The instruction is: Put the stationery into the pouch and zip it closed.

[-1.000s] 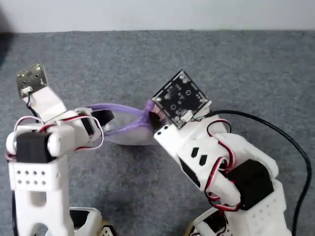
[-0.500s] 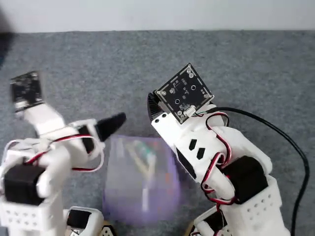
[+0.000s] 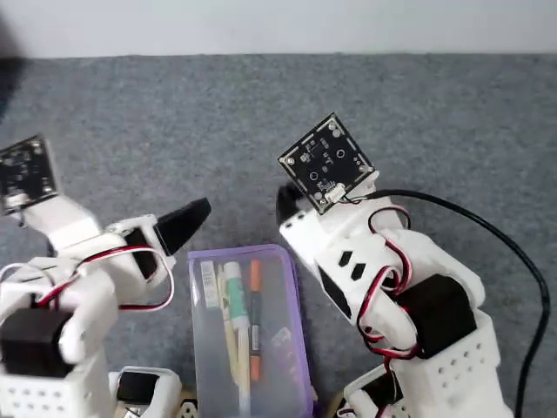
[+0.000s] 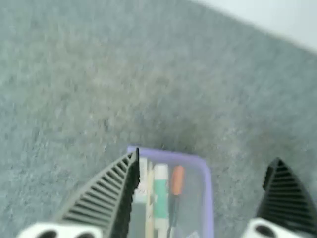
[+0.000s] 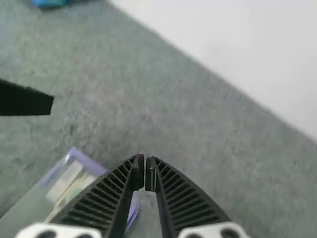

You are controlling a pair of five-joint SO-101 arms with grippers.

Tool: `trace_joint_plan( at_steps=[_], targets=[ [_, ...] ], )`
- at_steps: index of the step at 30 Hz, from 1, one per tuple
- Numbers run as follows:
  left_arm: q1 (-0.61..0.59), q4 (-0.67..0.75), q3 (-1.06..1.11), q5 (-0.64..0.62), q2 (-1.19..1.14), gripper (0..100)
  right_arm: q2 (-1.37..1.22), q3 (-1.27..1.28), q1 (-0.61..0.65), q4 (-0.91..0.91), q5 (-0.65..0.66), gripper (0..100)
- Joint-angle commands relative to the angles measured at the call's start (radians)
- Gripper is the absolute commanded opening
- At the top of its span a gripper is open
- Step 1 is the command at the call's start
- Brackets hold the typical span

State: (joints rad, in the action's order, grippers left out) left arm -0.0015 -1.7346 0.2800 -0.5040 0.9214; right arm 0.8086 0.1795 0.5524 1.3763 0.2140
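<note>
Left gripper (image 4: 204,159): jaws wide apart, empty, just beyond the far end of the pouch (image 3: 248,335). The pouch lies flat at the table's (image 3: 435,113) near edge, long axis near-to-far, with pens (image 3: 254,322) inside. Right gripper (image 5: 144,166): jaws together, empty, about equally near. Zip state indiscernible; the pouch's near end is cut off.

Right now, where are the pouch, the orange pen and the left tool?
pouch (image 3: 239,252): high view, purple rim.
orange pen (image 3: 255,318): high view, mid barrel.
left tool (image 4: 205,159): left wrist view, midway between fingertips.
</note>
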Motion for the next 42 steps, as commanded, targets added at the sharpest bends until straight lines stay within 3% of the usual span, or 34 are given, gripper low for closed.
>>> trace_joint_plan(
  at_steps=[1, 5, 10, 21, 25, 31, 42],
  targets=[
    [-0.003, -0.015, 0.093, 0.014, 0.0, 38, 0.013, -0.006, -0.008, 0.134, -0.072, 0.8],
    [-0.034, -0.017, 0.177, 0.009, 0.008, 38, -0.01, 0.057, -0.007, 0.265, -0.184, 0.8],
    [-0.201, -0.012, 0.186, 0.009, 0.008, 38, -0.077, 0.232, -0.007, 0.315, -0.262, 0.8],
    [-0.414, -0.015, 0.191, 0.014, 0.008, 38, -0.418, 0.328, 0.036, 0.108, -0.281, 0.9],
    [-0.44, -0.017, 0.193, 0.014, 0.008, 38, -0.532, 0.313, 0.059, 0.071, -0.361, 3.9],
    [-0.439, -0.014, 0.193, 0.014, 0.008, 38, -0.662, 0.195, 0.065, 0.068, -0.4, 21.7],
    [-0.437, -0.011, 0.194, 0.014, 0.0, 38, -0.972, -0.04, 0.064, 0.031, -0.404, 22.6]
  ],
)
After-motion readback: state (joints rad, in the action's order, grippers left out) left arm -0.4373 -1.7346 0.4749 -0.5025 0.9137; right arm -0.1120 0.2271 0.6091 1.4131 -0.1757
